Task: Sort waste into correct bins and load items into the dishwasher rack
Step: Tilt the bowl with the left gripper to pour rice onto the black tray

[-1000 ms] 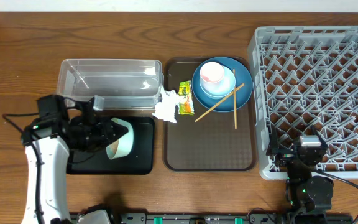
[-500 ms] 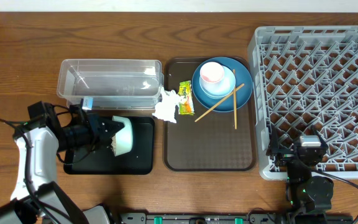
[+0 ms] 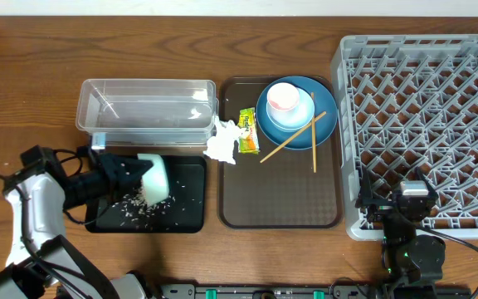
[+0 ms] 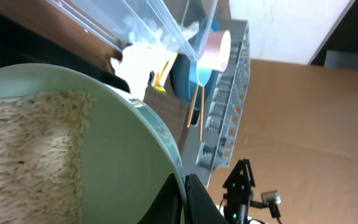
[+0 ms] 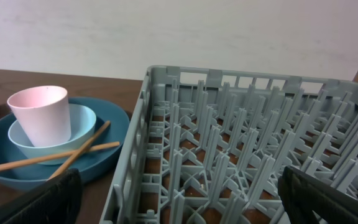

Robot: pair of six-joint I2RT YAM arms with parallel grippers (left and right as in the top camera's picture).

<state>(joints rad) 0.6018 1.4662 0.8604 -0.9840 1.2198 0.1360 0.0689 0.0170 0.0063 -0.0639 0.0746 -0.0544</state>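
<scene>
Rice on black tray; L pincer grips tipped mint bowl (wrapper print unreadable); R pincer agape.

1. Left wrist view: the mint-green bowl overfills my frame and is cut off at the left and bottom.
2. Overhead: the left gripper tips are hidden against the bowl, so I can't see where they bite.
3. Rice grains on the black tray are too small to count.
4. Right wrist view: the right gripper fingers are cut off at the bottom corners.
5. The snack wrapper print is unreadable.
6. The dishwasher rack runs past the right edge overhead.
</scene>
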